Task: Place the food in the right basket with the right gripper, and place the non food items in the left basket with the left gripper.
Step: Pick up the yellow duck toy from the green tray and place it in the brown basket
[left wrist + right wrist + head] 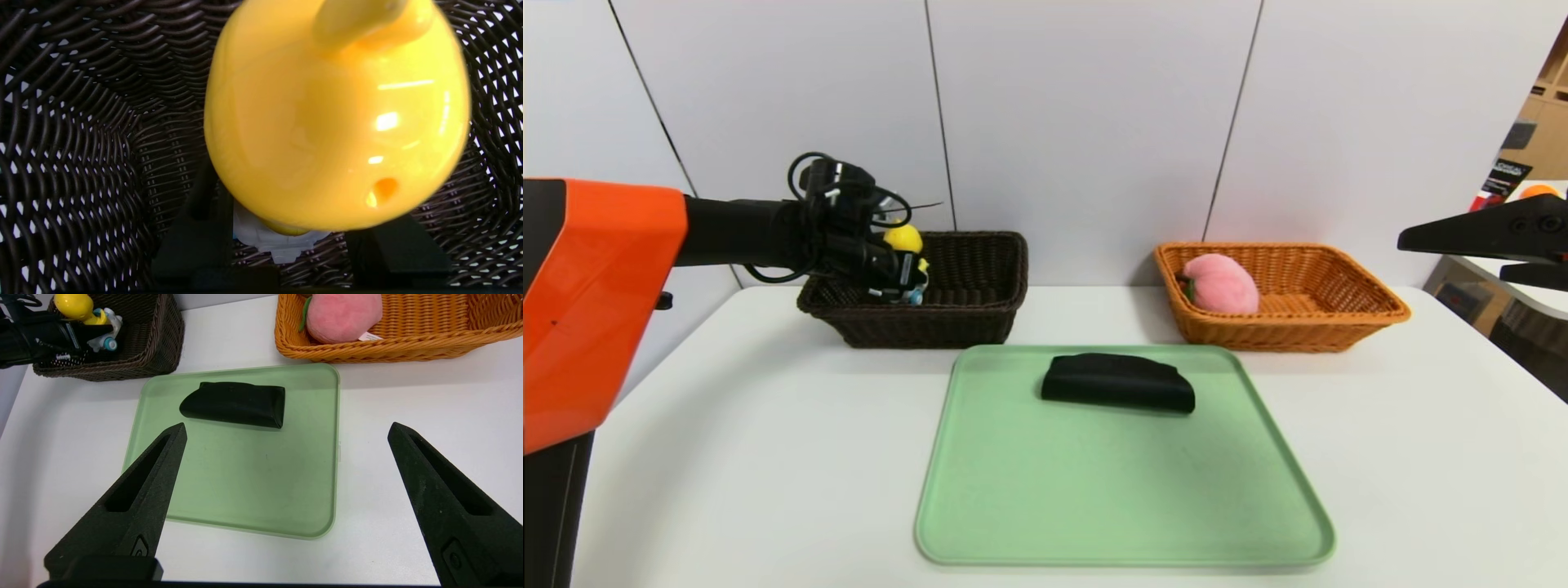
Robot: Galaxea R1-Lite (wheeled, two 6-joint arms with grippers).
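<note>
One glossy rounded duck toy [335, 118] w/ woven left basket [976, 314] behind.

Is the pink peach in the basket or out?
In. The plush peach lies inside the orange basket, against its left end, rising above the rim.

light: bright, even, coming from overhead
shadows: soft ones lying under pouch [1118, 381] & baskets
glare: highlights glinting on duck [335, 122]
blur: duck sitting too close in left wrist view, edges smearing
</note>
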